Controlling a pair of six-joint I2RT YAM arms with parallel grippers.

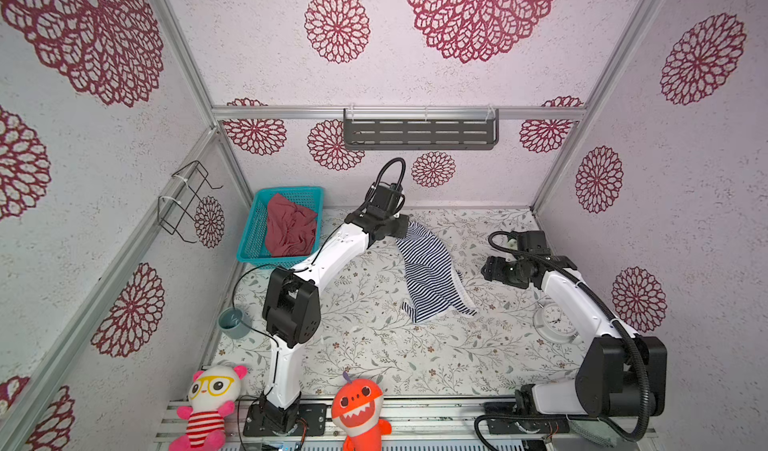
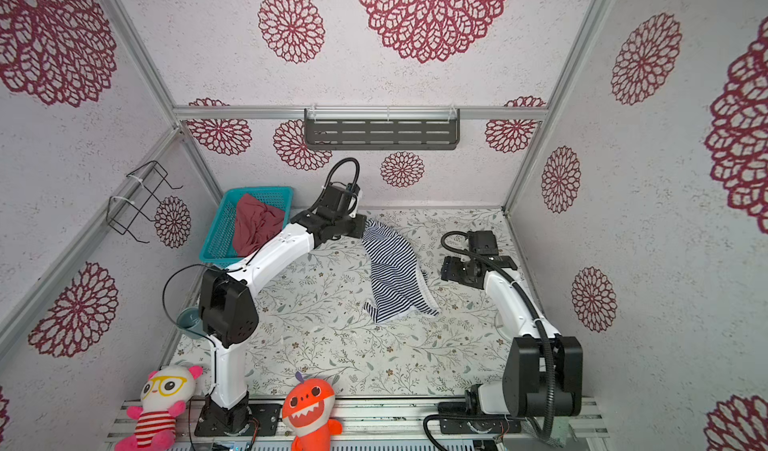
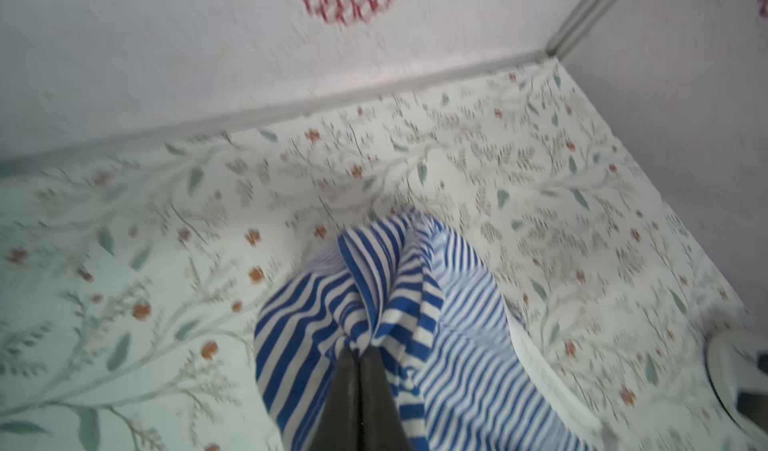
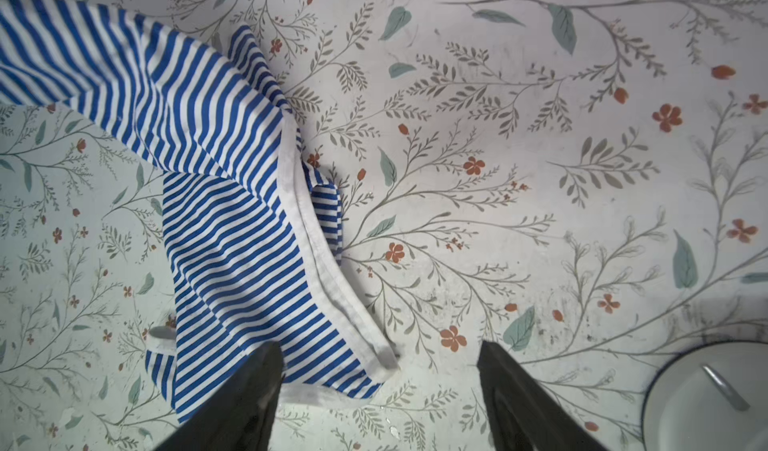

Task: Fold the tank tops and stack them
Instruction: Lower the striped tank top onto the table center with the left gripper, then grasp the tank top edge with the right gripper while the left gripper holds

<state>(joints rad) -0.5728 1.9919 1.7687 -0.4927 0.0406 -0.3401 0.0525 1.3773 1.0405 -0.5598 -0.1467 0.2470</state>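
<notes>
Working on floral table (image 1: pixel 374 353). Holding striped tank top (image 1: pixel 428 274) mid-frame, far end raised, near end trailing flat, likely for spreading. Leaving rose-red tank top (image 1: pixel 291 228) crumpled in teal basket (image 1: pixel 249 241), upper left, seemingly for later. Clamping left gripper (image 3: pixel 359 351) tight on bunched stripes. Poising right gripper (image 4: pixel 378 347) beside the white hem, jaws apart, empty, probably to catch it.

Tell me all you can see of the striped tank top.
The striped tank top is soft cloth with narrow navy-and-white stripes and white trim along its edges. It is unfolded and rumpled. The shut left hand pinches its far end and holds it raised; the near end lies on the flowered table.
</notes>
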